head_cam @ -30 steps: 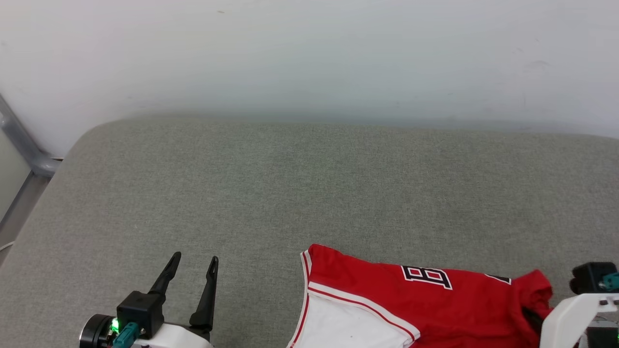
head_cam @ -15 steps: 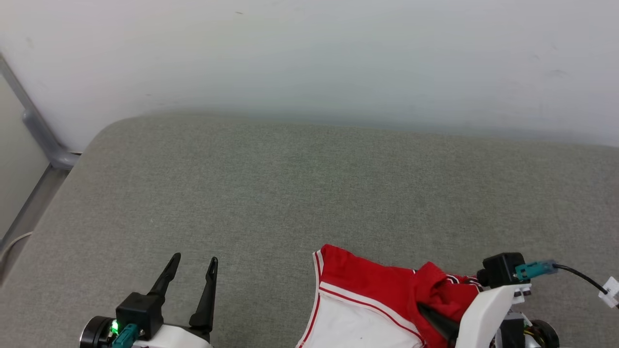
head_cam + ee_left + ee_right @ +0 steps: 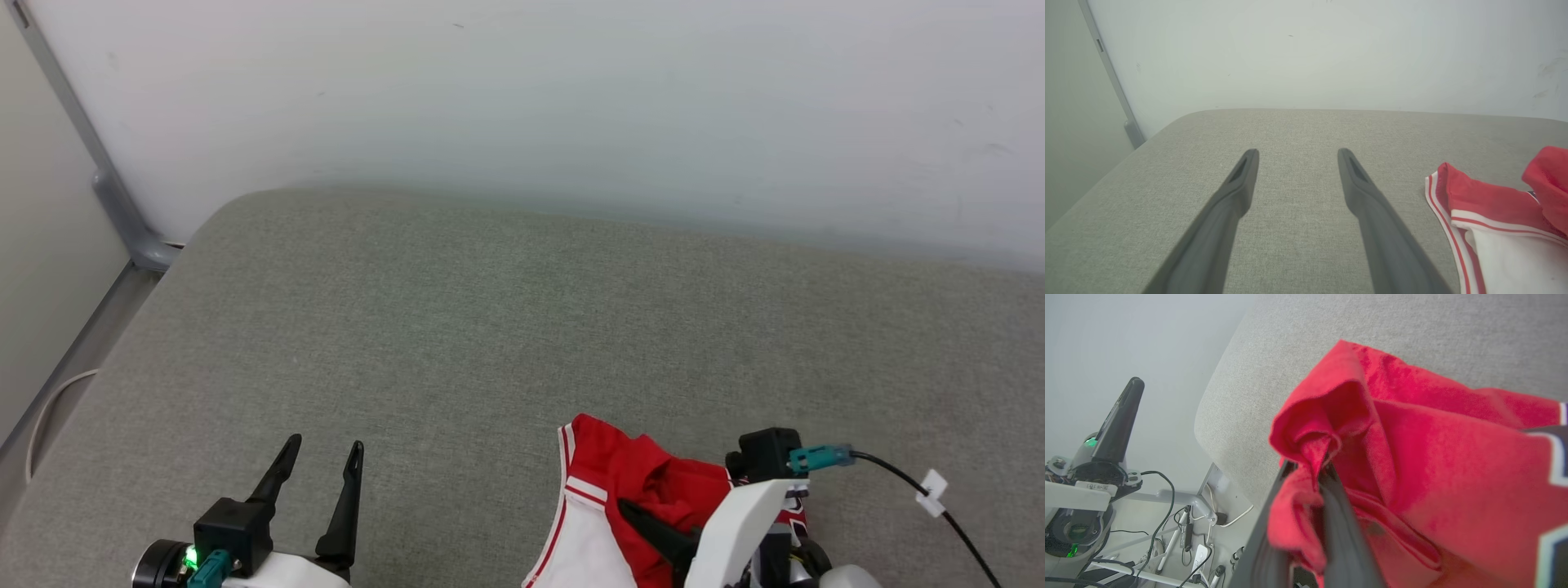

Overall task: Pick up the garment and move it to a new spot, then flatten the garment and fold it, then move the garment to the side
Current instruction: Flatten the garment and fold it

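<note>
Folding step: right gripper (image 3: 1308, 469) pinches a fold of the red jersey (image 3: 629, 482) near the front edge of the cushion (image 3: 490, 327); left gripper (image 3: 324, 446) hovers spread. Next, the right gripper probably lets go of the folded-over end.

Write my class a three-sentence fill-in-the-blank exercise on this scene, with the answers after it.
The right tool grips the garment by its ____ cloth.
The left tool is ____ and holds nothing.
The garment lies to the left tool's ____.
Answers: red; open; right.
</note>
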Robot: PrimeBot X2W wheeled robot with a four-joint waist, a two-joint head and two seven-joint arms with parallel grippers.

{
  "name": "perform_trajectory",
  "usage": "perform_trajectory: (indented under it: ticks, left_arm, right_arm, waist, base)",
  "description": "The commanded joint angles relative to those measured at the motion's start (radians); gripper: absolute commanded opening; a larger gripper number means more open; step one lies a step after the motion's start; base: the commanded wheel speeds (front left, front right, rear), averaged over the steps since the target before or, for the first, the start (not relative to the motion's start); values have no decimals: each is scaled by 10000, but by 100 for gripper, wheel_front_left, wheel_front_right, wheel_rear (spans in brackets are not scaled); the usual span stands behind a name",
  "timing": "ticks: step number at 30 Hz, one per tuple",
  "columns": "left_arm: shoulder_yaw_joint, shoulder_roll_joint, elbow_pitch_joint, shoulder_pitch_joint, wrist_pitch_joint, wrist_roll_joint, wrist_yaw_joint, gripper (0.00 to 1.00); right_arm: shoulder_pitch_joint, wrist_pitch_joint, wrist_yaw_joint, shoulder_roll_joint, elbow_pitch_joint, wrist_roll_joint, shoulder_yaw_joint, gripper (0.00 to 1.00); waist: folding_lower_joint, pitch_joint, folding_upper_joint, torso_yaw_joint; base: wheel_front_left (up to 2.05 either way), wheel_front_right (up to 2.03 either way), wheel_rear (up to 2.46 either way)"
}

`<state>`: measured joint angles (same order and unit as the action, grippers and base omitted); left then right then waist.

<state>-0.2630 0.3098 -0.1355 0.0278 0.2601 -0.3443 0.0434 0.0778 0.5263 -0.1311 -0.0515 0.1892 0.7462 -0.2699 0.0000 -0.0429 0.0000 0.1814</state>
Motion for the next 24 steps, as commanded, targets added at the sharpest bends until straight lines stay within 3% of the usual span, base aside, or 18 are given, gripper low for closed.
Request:
perform_trajectory:
  ticks: [1, 7, 8, 9, 18, 24]
  left_arm:
    - [-11, 7, -29, -18, 75, 75, -69, 100]
    - [-44, 12, -96, -38, 75, 67, -94, 100]
    - [-41, 11, -102, -35, 75, 66, -94, 100]
    - [-37, 12, -104, -27, 75, 67, -92, 100]
    - [8, 0, -94, 5, 75, 123, -19, 100]
    - [28, -41, 13, 26, 75, 121, -32, 100]
  right_arm:
    - [235, -256, 9, 21, 297, 127, -144, 0]
    - [1050, -1448, 7, 19, 1958, 230, -833, 0]
    - [1171, -1598, 7, 28, 2203, 159, -960, 35]
    - [1254, -1748, 7, 20, 2404, 102, -1037, 100]
    - [1810, -2061, 7, 20, 2181, 933, -2337, 100]
    - [2304, -1956, 7, 15, 1604, 294, -1887, 100]
  waist:
    - [0, -3, 0, 61]
    - [0, 17, 0, 224]
    - [0, 21, 0, 237]
    - [0, 24, 0, 244]
    - [0, -60, 0, 38]
    - [0, -84, 0, -329]
  base:
    - [0, 0, 0]
    - [0, 0, 0]
    - [0, 0, 0]
    - [0, 0, 0]
    - [0, 0, 0]
    - [0, 0, 0]
